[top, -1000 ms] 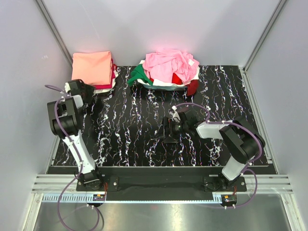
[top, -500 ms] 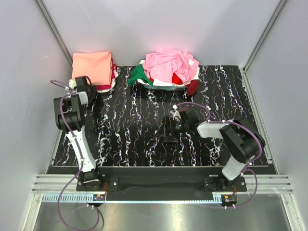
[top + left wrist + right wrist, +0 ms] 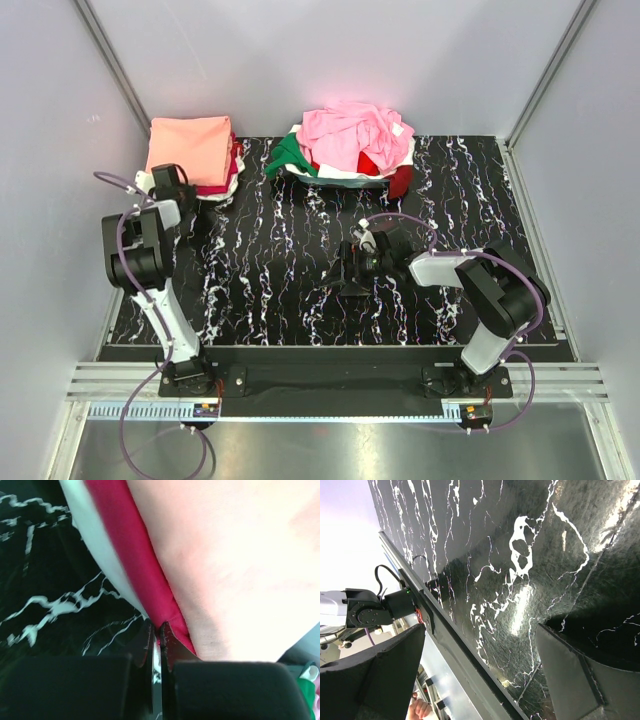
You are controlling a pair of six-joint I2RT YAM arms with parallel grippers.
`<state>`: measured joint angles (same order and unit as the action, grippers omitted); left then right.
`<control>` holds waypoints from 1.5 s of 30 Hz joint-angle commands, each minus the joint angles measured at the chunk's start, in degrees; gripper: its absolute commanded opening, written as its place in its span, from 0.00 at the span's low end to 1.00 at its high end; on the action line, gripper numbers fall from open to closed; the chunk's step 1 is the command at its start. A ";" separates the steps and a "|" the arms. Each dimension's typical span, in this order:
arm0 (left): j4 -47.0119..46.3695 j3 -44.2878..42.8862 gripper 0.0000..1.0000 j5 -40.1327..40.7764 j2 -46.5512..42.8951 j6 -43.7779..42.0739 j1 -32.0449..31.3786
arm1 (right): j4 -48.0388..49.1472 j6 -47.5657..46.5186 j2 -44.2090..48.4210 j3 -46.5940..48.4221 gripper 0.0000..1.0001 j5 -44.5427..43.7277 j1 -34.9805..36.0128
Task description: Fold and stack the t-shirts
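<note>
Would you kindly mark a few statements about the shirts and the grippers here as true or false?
The salmon-orange shirt lies folded on top of the crimson shirt. True.
The right gripper holds a shirt. False: its fingers are spread and empty over the mat.
The green shirt lies crumpled beside the light pink shirt. True.
The salmon-orange shirt sits at the mat's far right corner. False: it is at the far left corner.
The left gripper is wide open. False: its fingers are together beside the crimson shirt.

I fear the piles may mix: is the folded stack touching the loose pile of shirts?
Apart. The top view shows bare black mat between the folded stack and the loose pile.
</note>
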<state>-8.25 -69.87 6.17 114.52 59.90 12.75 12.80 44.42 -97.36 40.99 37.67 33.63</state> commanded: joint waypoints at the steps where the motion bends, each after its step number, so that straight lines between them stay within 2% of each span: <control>1: -2.21 3.14 0.00 3.58 -5.27 -1.10 0.34 | 2.58 0.22 0.24 -0.39 0.99 1.27 -0.41; 3: -1.42 3.51 0.00 3.15 -6.06 -1.01 0.52 | 2.58 0.22 0.33 -0.39 0.99 1.27 -0.40; 4: -1.07 3.51 0.03 2.88 -6.24 -1.01 0.60 | 2.58 0.14 0.24 -0.47 0.99 1.27 -0.40; 5: -0.37 3.51 0.17 2.01 -6.59 -0.93 0.78 | 2.67 0.14 0.24 -0.48 0.99 1.27 -0.32; 7: 0.25 3.60 0.33 0.86 -7.20 -1.01 1.31 | 2.67 0.22 0.33 -0.48 0.99 1.35 -0.40; 8: 0.69 4.29 0.46 -0.36 -8.77 -1.53 1.66 | 2.67 0.14 0.33 -0.56 0.99 1.35 -0.32; 10: 2.18 5.35 0.50 -0.72 -11.32 -2.24 2.10 | 2.76 0.22 0.33 -0.56 0.99 1.35 -0.40; 14: 1.75 7.20 0.51 0.94 -20.37 -7.32 1.93 | 2.94 0.31 0.24 -0.74 0.99 1.44 -0.40; 17: 1.84 0.28 0.51 -1.32 -19.00 -11.71 1.92 | 3.02 0.22 0.33 -0.65 0.99 1.70 -0.49; 18: 1.23 -4.79 0.51 -2.73 -17.42 -12.95 1.58 | 3.11 0.22 0.24 -0.65 0.99 1.70 -0.49; 22: 0.70 -20.72 0.48 -10.20 -5.65 -14.90 0.96 | 3.37 0.31 0.15 -0.65 0.99 1.88 -0.58; 25: -5.68 -28.82 0.45 -16.44 6.28 -9.30 1.13 | 3.46 0.40 0.07 -0.74 0.99 1.97 -0.58; 27: -6.60 -34.52 0.45 -19.70 11.23 -7.44 0.87 | 3.46 0.49 0.07 -0.74 0.99 2.14 -0.67; 28: -6.60 -40.46 0.45 -20.58 16.12 -6.21 0.70 | 3.46 0.49 -0.02 -0.65 0.99 2.14 -0.75; 31: -3.54 -51.55 0.45 -20.06 24.92 -4.71 -0.62 | 3.64 0.57 -0.37 -0.74 0.99 2.49 -0.93; 38: -5.20 -63.08 0.47 -15.94 37.26 -2.07 -1.68 | 3.64 0.75 -0.46 -0.56 0.99 2.41 -0.93; 41: -7.47 -67.75 0.54 -16.01 39.81 -0.75 -1.59 | 3.64 0.75 -0.37 -0.56 0.99 2.41 -1.02; 42: -8.53 -68.12 0.60 -16.54 39.73 -0.57 -1.59 | 3.64 0.75 -0.37 -0.65 1.00 2.32 -0.93; 45: -13.10 -64.98 0.71 -18.13 35.26 0.13 -1.85 | 3.81 0.84 -0.37 -0.65 1.00 2.32 -1.11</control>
<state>-12.99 -133.32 -10.70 154.98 58.81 10.98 13.91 44.88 -97.49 40.25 38.72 33.04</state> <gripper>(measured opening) 0.688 0.993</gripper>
